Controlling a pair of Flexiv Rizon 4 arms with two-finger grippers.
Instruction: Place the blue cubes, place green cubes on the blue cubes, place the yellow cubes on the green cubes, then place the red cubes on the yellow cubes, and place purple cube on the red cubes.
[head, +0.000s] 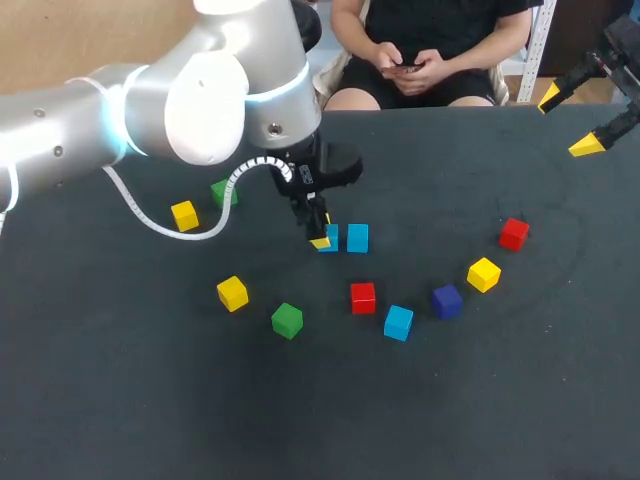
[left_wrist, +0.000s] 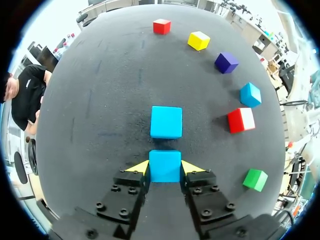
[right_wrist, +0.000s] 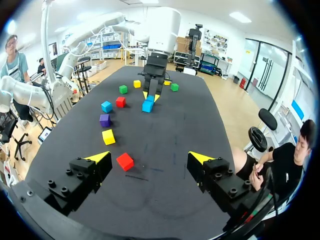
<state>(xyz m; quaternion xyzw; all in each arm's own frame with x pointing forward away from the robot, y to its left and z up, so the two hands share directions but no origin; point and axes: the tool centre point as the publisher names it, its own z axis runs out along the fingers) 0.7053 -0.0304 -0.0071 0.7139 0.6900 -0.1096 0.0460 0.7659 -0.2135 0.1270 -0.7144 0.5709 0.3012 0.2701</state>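
Left gripper (left_wrist: 165, 167) is clamped on a blue cube (left_wrist: 165, 161), one yellow tip against each side. The cube sits just beside a second blue cube (left_wrist: 166, 122). Right gripper (right_wrist: 150, 157) has its fingers wide apart and empty, well away from the pair.

Progress is judged early: the third blue cube (left_wrist: 250, 94) lies well apart and nothing is stacked.

The left wrist view shows the finger contact. The head view shows a yellow cube (head: 184, 215) and a green cube (head: 222, 192) beyond the clamped cube.

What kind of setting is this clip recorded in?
Likely a robotics lab bench: a dark table strewn with coloured cubes, my left claw shut on a blue cube, my right claw open.
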